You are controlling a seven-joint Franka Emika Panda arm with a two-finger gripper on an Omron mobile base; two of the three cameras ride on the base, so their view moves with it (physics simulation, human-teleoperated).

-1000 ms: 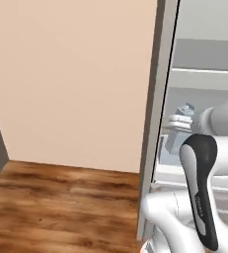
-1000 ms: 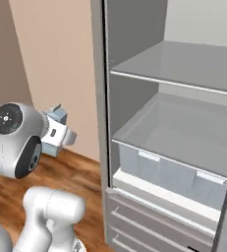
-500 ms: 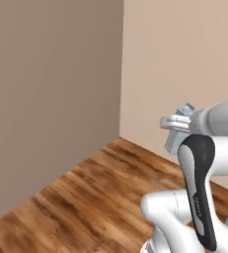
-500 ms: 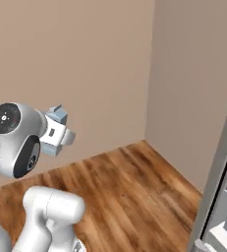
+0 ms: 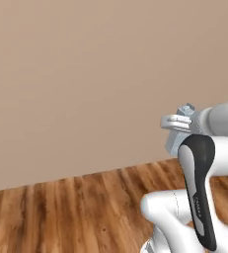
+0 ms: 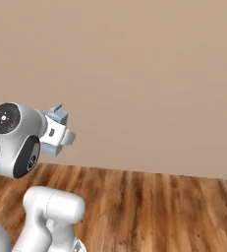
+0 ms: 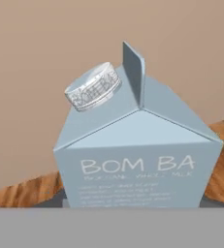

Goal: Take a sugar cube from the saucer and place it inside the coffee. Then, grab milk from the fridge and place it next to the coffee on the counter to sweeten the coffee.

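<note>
Mid-carry on the second half: milk (image 7: 137, 164) clamped in the gripper (image 5: 177, 129), facing a bare beige wall (image 6: 134, 74) over wood floor (image 5: 66, 212). Next up, probably swinging round to find the counter and setting the carton down just beside the coffee.

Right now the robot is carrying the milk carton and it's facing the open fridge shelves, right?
Not quite. It is carrying the milk in its gripper, but it faces a plain beige wall above the wooden floor, as both base views show.
</note>
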